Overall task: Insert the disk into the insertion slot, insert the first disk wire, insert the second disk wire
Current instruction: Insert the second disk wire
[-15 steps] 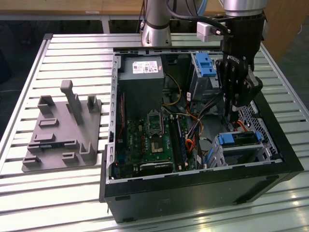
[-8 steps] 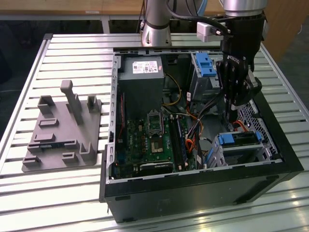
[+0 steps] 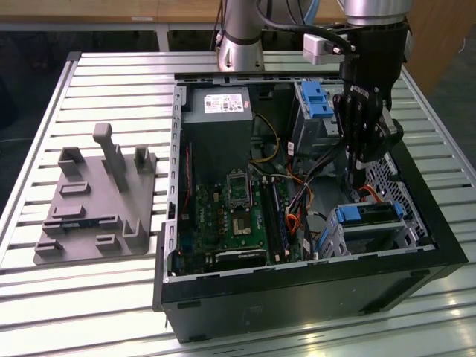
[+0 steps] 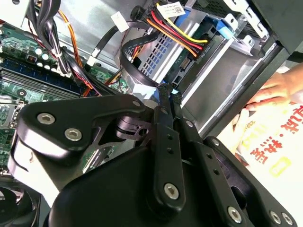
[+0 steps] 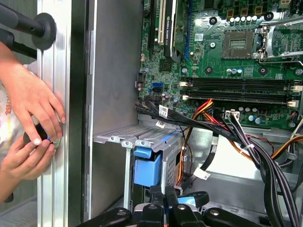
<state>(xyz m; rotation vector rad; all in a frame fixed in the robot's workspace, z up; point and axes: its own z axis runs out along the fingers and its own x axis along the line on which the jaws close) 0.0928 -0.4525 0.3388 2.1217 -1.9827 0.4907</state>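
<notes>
With the disk (image 3: 370,215) sitting in the insertion slot (image 3: 392,182), the pincer (image 4: 166,91) is pinching the black disk wire (image 4: 124,54) near its plug, probably risking a slip or jam if it is tilting against the disk.

In the exterior view, the insertion slot (image 3: 329,239) conceals part of the disk (image 3: 372,216). In the first wrist view, the picture edge crops a person's hand (image 5: 35,101); the held object (image 5: 40,136), possibly round, is unidentifiable.
</notes>
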